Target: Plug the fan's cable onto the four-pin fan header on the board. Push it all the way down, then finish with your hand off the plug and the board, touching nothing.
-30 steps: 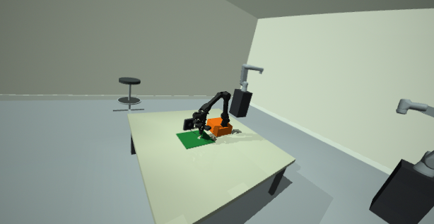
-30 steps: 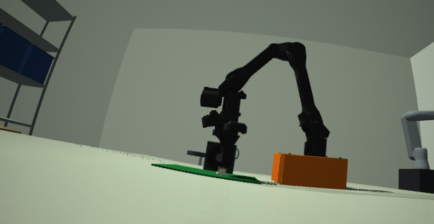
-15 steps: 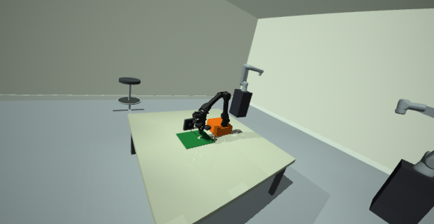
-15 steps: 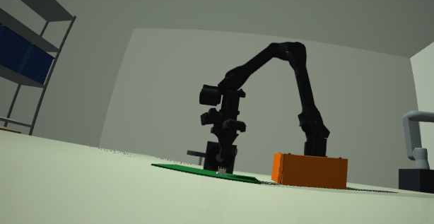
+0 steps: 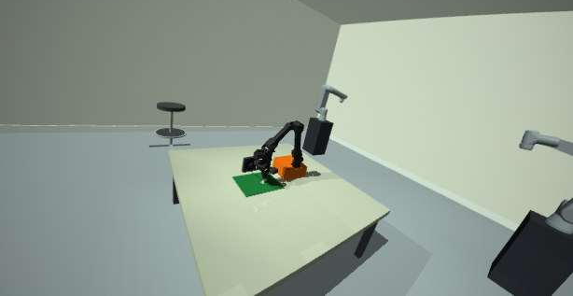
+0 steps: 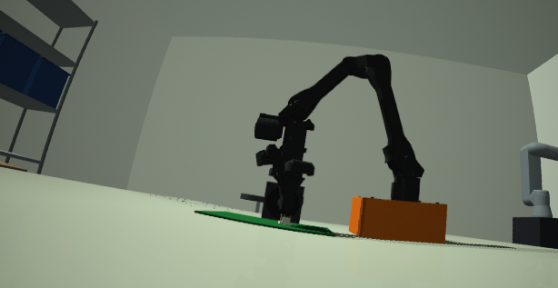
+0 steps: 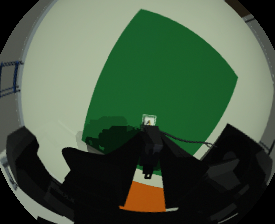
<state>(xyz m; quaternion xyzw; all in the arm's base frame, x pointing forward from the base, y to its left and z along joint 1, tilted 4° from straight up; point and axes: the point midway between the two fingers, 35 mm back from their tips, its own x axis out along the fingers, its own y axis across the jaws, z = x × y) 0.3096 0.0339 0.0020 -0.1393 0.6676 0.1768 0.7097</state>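
Note:
The green board [image 5: 247, 189] [image 6: 227, 215] [image 7: 163, 60] lies flat on the table. The small white fan header [image 6: 285, 221] [image 7: 149, 118] stands near the board's edge on the robot's side; part of its inside shows in the wrist view. My gripper [image 6: 284, 211] [image 7: 150, 135] points down and is shut on the dark plug [image 7: 152, 141] of the fan cable. The plug is right by the header, at its near side in the wrist view; any contact between them is hidden. The thin dark cable [image 7: 188, 141] runs right to the black fan [image 6: 269, 193] [image 7: 233, 145].
The orange block [image 5: 289, 168] [image 6: 402, 221] [image 7: 145, 196] under the arm's base stands close beside the board. The fan stands upright by the board's far side in the exterior view. The table's [image 5: 280, 234] edges lie well away from the board.

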